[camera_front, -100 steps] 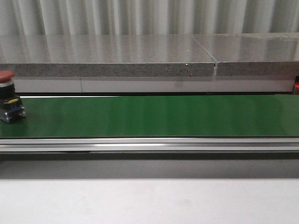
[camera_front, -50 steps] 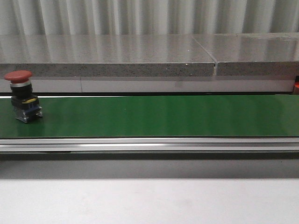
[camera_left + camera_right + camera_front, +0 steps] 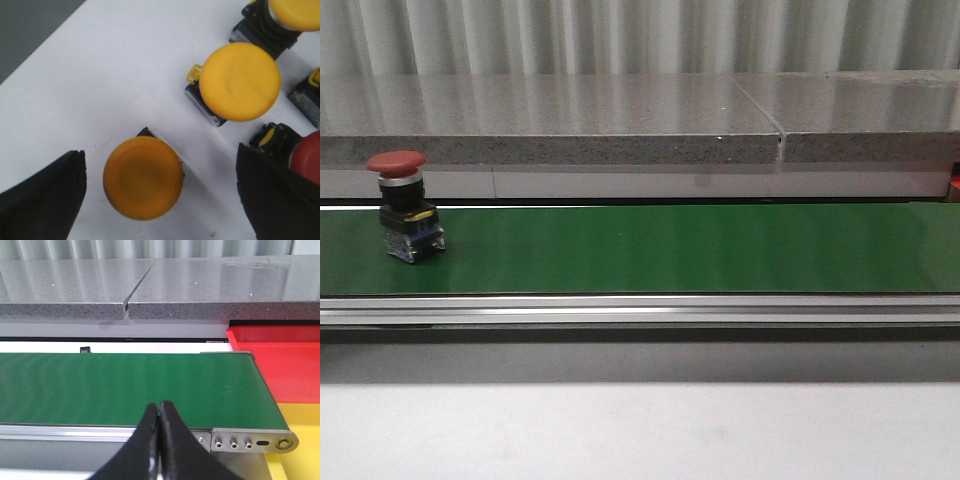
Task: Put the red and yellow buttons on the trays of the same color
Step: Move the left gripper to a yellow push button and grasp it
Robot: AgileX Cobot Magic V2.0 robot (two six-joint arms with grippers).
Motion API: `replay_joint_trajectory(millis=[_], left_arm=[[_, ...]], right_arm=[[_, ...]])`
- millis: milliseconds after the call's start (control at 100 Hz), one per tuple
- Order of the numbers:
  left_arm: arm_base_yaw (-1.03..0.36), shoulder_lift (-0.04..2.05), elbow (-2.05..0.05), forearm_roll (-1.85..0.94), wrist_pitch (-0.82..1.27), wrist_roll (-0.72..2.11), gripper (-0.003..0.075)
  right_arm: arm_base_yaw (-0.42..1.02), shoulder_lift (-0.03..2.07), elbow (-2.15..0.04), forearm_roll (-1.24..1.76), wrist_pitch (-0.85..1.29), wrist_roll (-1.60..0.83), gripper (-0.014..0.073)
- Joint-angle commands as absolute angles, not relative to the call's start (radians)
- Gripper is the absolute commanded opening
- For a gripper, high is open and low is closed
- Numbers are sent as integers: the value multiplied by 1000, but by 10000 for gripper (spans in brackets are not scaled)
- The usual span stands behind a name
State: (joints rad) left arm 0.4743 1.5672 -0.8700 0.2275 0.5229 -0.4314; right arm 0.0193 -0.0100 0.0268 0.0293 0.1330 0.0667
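While right fingers (image 3: 159, 440) press together (left fingers (image 3: 42, 200) spread), red button (image 3: 406, 205) near belt (image 3: 700, 250) edge — upright.

yellow button (image 3: 143, 178) between open fingers (image 3: 42, 200)

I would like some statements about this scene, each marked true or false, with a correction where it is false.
1. A red button stands upright on the green belt, near its left end in the front view. True.
2. The right hand is wide open. False: its fingers are pressed together, holding nothing.
3. The left hand is open above a white surface, with a yellow button between its fingers. True.
4. The right wrist view shows a red tray and a yellow tray beyond the belt's end. True.
5. Every button in the left wrist view is yellow. False: a red cap shows at the edge.
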Motion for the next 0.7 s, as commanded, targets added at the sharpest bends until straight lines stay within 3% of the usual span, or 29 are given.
replay_joint_trajectory(millis=[0, 550, 690], left_arm=[[478, 1556, -910, 240, 491, -438, 586], [507, 1623, -938, 231, 467, -438, 581], [507, 1623, -938, 224, 458, -438, 479]], right_arm=[[19, -26, 28, 20, 47, 65, -67], [19, -26, 28, 20, 47, 65, -67], [19, -26, 28, 20, 47, 65, -67]])
